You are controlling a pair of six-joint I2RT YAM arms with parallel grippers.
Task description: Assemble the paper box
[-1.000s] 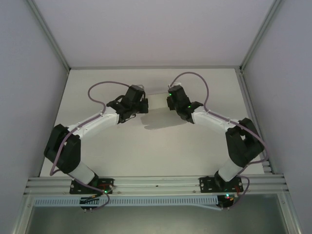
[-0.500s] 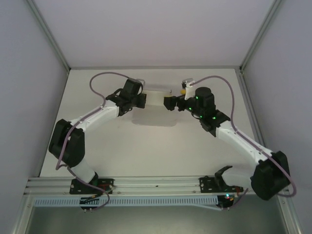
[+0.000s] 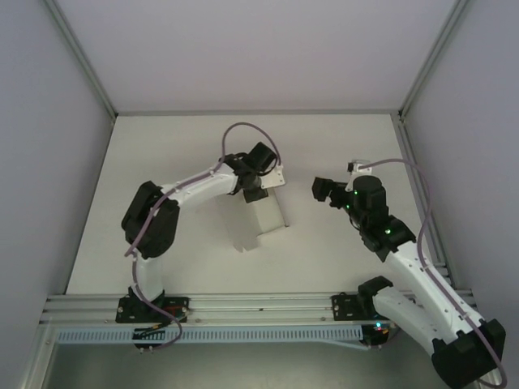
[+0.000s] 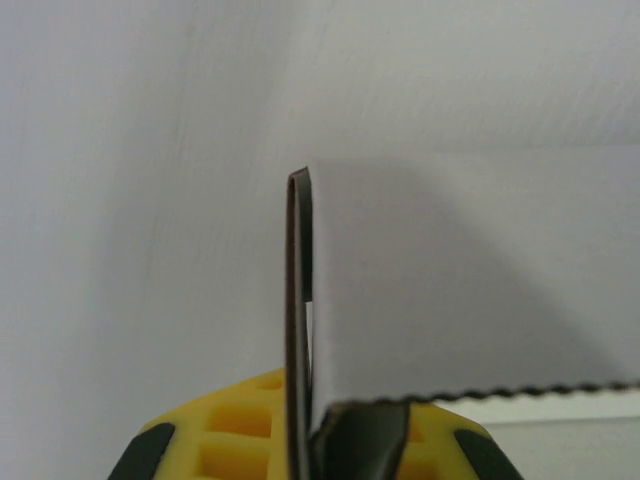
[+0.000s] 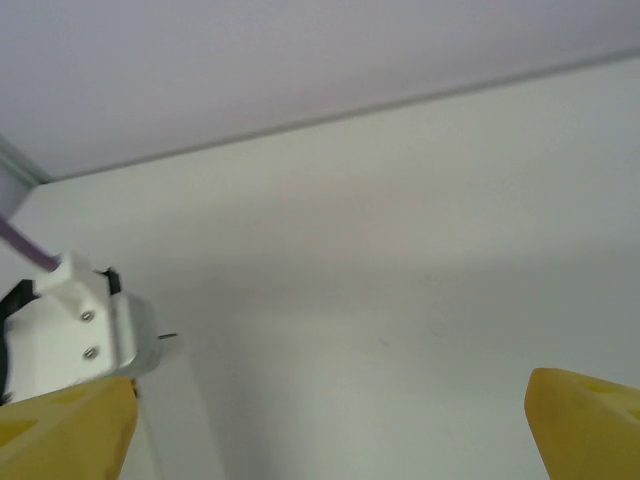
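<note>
My left fingers (image 3: 253, 193) were pressed shut on one edge of the paper box (image 3: 261, 224), a thin white card sheet, partly folded. It stretched from them toward the near side, over the middle of the bench (image 3: 162, 154). I could not tell whether it touched the bench. My wrist view showed the card edge-on between the yellow pads (image 4: 235, 440). My right fingers (image 3: 323, 189) were spread wide, holding nothing, well apart from the card on its right.
</note>
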